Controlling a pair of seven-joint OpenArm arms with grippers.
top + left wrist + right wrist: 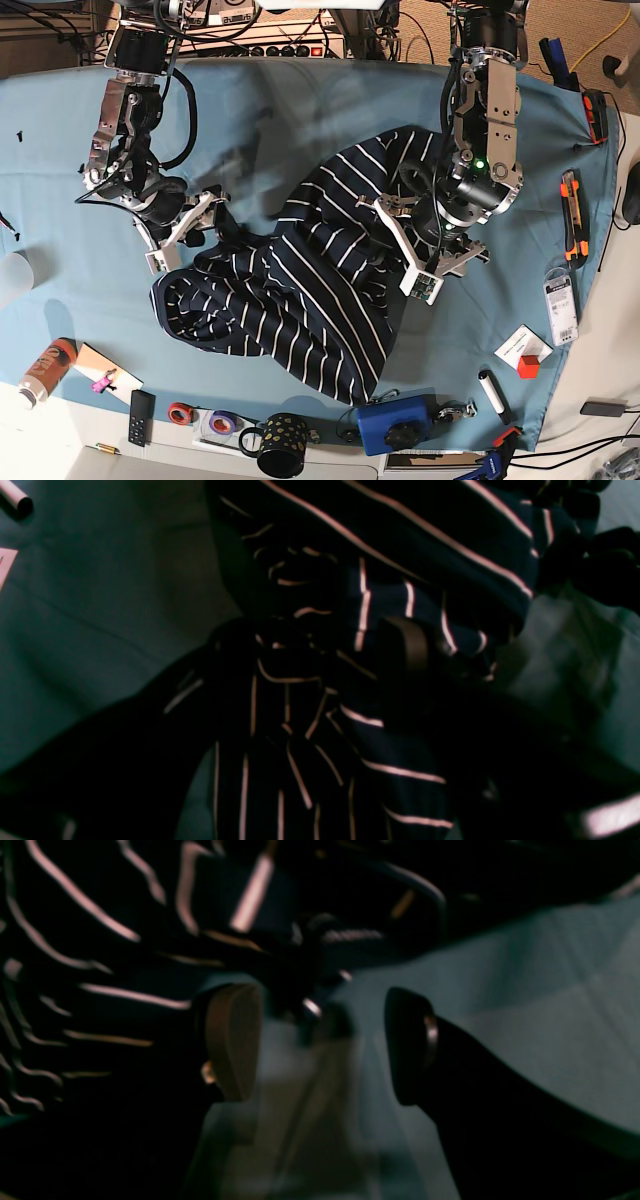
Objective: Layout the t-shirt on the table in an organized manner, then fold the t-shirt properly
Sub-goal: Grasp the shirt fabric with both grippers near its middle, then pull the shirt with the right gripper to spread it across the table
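You are at the layout step: the t-shirt [300, 290] lies bunched on the table [300, 110]. Both the left gripper [430, 255] and the right gripper [185, 235] stand released, holding nothing. Next, grasp two edges and spread the cloth flat.

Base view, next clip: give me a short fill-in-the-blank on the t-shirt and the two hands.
1. The t-shirt lies ____ on the table, not spread flat.
2. Its thin stripes are ____.
3. The right hand, at the shirt's edge, has its jaws ____.
4. In the base view, the left hand is on the picture's ____ side.

Missing words: crumpled; white; open; right
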